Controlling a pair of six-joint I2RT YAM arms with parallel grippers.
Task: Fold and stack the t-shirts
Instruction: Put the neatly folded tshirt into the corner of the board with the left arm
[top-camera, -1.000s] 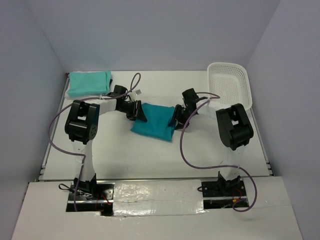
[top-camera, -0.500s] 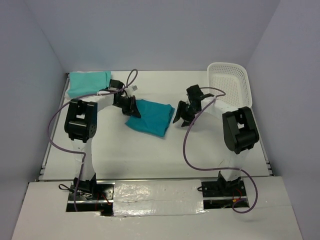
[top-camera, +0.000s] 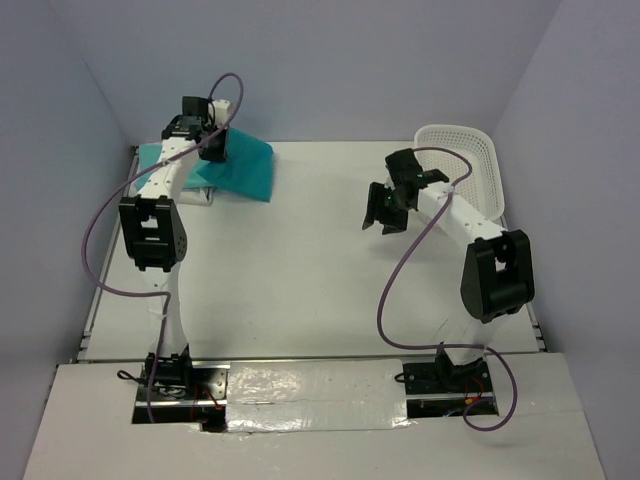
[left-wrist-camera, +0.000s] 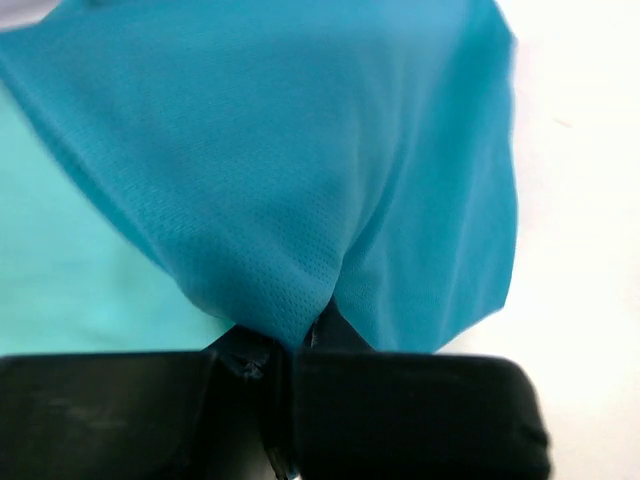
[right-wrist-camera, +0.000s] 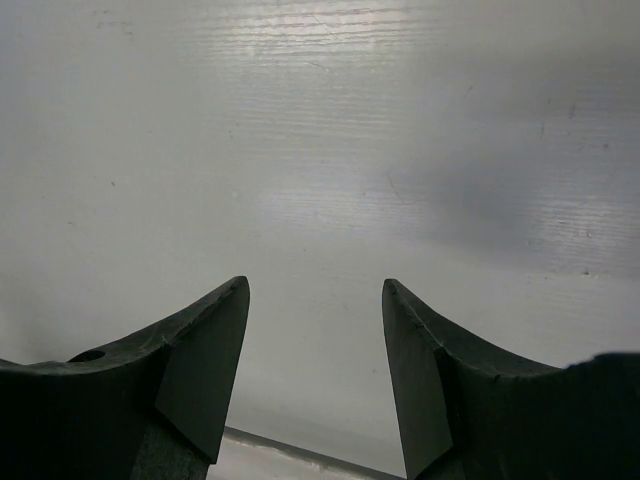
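Teal t-shirt (top-camera: 246, 170) lifted back-left, left claw (left-wrist-camera: 300, 345) pinching it; right claw (right-wrist-camera: 314, 292) spread; white table (top-camera: 300, 280).

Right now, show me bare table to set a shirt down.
Widest bare patch: the table's middle, from the teal t-shirt to the near edge. The open right gripper hovers at its right, near the basket. Crowded: far left corner, where the left gripper holds the teal t-shirt over the mint t-shirt.

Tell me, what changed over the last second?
The left gripper shut on the teal t-shirt and carried it from mid-table to the far-left corner, over the mint t-shirt. The right gripper let go and pulled back right. Mint t-shirt and basket stayed put.
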